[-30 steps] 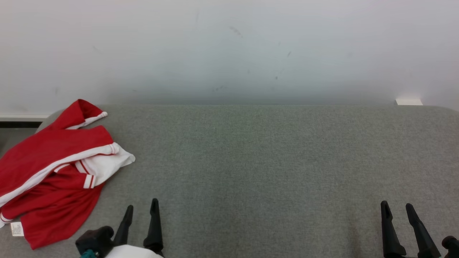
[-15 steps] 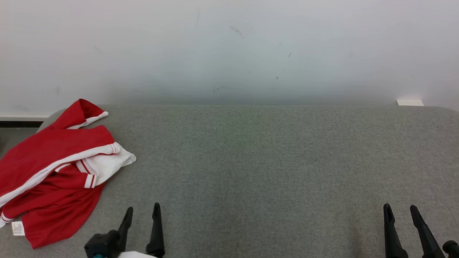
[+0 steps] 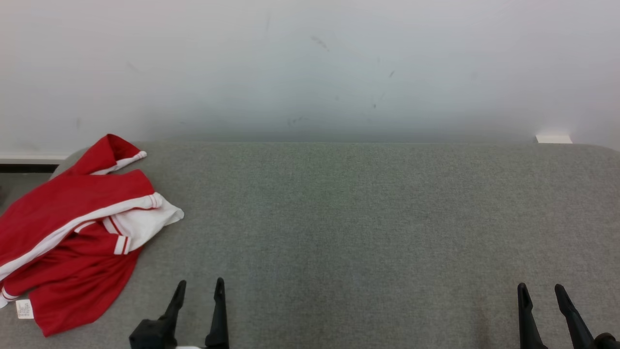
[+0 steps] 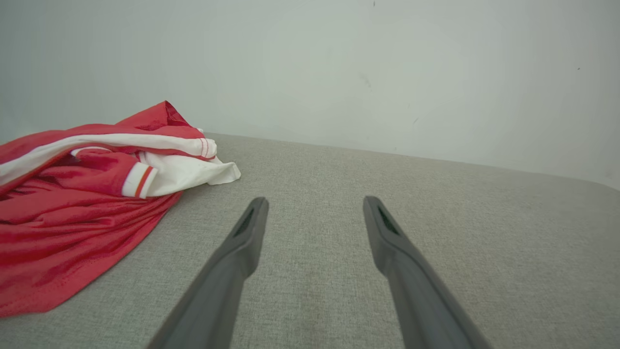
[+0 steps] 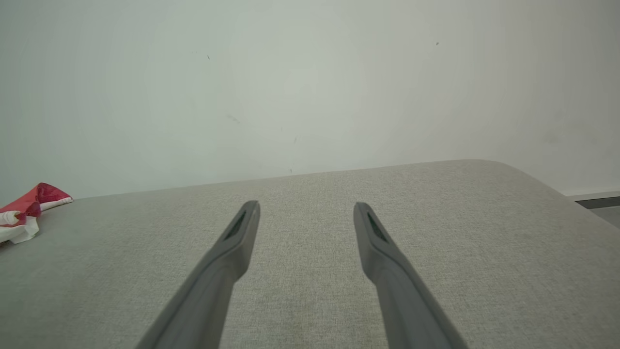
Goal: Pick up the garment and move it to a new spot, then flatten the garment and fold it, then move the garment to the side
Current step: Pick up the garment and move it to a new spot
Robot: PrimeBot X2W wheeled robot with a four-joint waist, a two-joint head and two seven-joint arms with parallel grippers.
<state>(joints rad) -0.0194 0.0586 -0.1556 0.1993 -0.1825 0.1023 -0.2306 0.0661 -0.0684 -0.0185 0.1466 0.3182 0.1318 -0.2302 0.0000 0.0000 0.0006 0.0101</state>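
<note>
Head view: the garment lies in a loose heap at the far-left end of the grey fabric surface, with its left part running out of frame. It is red with broad white bands and thin red-and-white trim at the cuffs. A white panel is turned outward at the heap's right edge, and a small white label shows at the near-left hem. Layers overlap, and one red point rises toward the wall. The cloth looks thin and smooth. I judge that a pinch may gather one layer only.

Judged from this layout, the garment is neither flattened nor folded, so the first step, the pick-up, is not yet done.

My left claw sits at the bottom edge, near the heap's near hem but apart from it. Its jaws are spread and hold nothing. In the left wrist view the cloth lies to the left of the jaws, not between them.

My right claw is well apart, toward the right end, also spread and empty.

Probable reason for this placement: both claws are low and wide, so the heap is unobstructed and the jaws are ready to take cloth. The bare middle of the surface is the likely new spot.
</note>
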